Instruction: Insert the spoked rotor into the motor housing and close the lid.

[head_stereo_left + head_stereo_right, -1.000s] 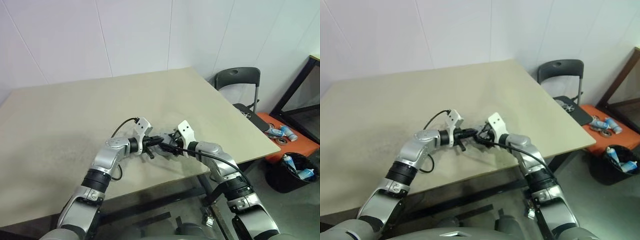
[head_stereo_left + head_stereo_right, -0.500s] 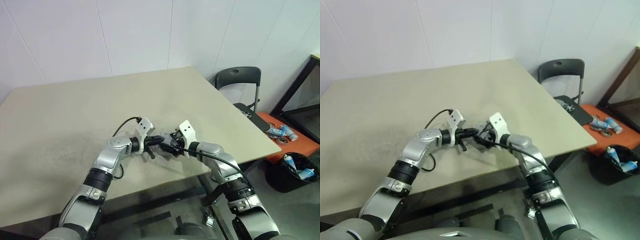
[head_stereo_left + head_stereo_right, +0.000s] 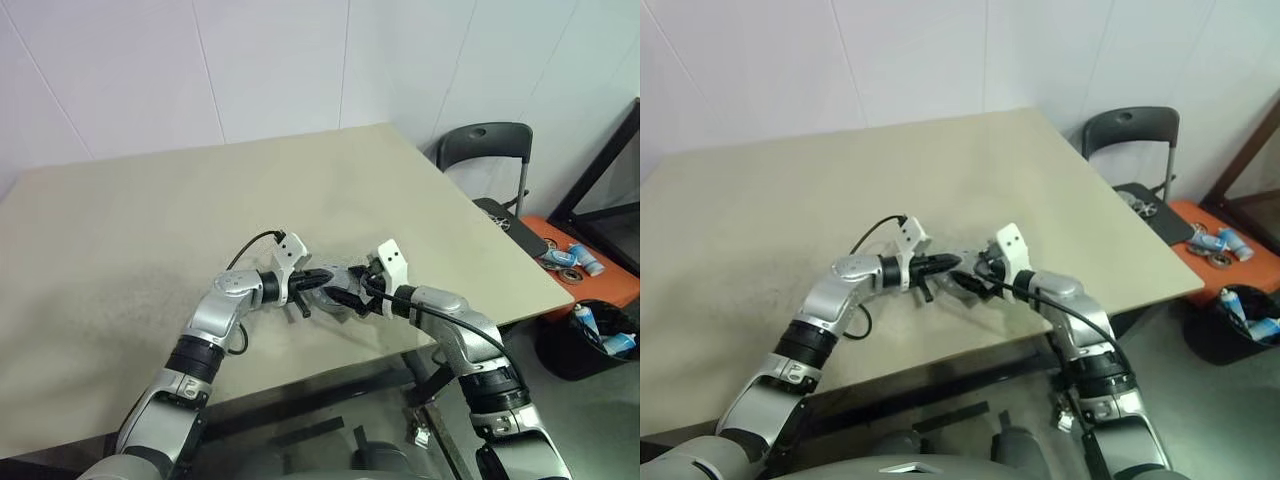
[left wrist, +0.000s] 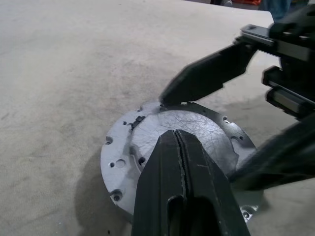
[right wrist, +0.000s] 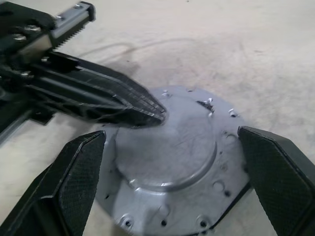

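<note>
Both arms are bent in toward the middle, forearms angling in so the two wrists nearly meet. The left gripper with its two black fingers [image 3: 322, 280] has them pressed flat together into one wedge, tip aimed right and a bit down. The right gripper with two black textured fingers [image 3: 340, 297] is spread wide but not fully, pointing left and slightly down, and the left's closed tip sits just above the gap between its fingers [image 5: 74, 177]
</note>
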